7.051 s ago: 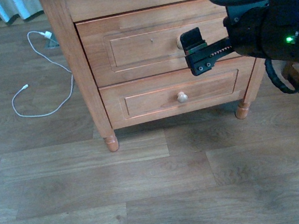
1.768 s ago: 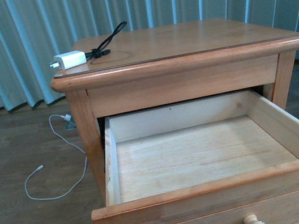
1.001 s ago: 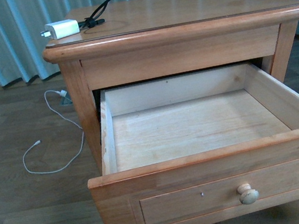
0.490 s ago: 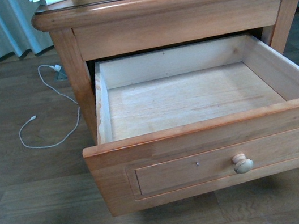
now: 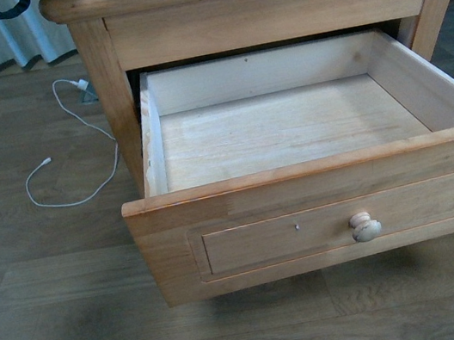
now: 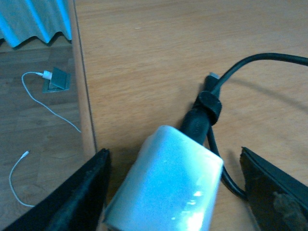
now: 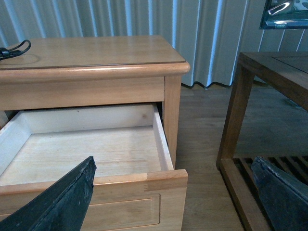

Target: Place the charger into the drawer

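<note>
Your front camera has dipped, losing the tabletop (image 6: 144,43). Left gripper (image 6: 175,192) straddles the charger (image 6: 166,180) near the tabletop's 9 o'clock edge, jaws wide, holding nothing. Grasp step: close squarely, then carry to the open drawer (image 5: 239,187).

Legible text, labels, numbers: none. White rectangular charger block (image 6: 163,185) and light-brown wooden drawer front (image 5: 244,219): no readable marking.
</note>
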### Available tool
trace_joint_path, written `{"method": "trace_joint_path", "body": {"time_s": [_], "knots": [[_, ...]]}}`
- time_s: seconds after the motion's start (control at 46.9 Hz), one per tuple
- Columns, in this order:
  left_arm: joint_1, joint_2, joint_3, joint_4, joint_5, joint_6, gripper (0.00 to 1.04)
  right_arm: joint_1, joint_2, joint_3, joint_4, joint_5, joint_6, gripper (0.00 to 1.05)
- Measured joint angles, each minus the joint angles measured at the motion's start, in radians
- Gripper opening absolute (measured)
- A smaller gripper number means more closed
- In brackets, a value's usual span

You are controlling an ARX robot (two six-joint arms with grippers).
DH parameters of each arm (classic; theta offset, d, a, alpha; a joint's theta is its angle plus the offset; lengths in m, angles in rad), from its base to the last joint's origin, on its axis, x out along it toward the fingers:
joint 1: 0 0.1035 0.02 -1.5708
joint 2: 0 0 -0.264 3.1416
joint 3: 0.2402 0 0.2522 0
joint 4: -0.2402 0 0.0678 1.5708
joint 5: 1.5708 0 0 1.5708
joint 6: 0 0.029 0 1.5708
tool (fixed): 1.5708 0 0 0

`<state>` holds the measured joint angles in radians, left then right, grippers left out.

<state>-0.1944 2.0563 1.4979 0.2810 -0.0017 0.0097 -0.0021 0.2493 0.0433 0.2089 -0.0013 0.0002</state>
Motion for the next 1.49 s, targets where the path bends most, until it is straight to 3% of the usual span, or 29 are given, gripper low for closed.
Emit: {"method": "trace_joint_path", "body": {"time_s": [0.17,0.298,0.447,0.724,1.257,1.491], "knots": [[-0.019,0.0,0.006,-0.022,0.012,0.014,0.48,0.0,0.0,0.0,0.0,0.0,0.0,0.96],[-0.032,-0.011,-0.009,-0.014,0.047,0.013,0.4,0.0,0.0,0.0,0.0,0.0,0.0,0.96],[-0.081,-0.077,-0.087,0.008,0.136,0.018,0.4,0.0,0.0,0.0,0.0,0.0,0.0,0.96],[-0.193,-0.168,-0.213,0.008,0.212,0.084,0.39,0.0,0.0,0.0,0.0,0.0,0.0,0.96],[-0.337,0.071,-0.233,-0.008,0.161,0.148,0.39,0.0,0.0,0.0,0.0,0.0,0.0,0.96],[-0.346,0.089,-0.212,-0.016,0.109,0.17,0.73,0.0,0.0,0.0,0.0,0.0,0.0,0.96]]}}
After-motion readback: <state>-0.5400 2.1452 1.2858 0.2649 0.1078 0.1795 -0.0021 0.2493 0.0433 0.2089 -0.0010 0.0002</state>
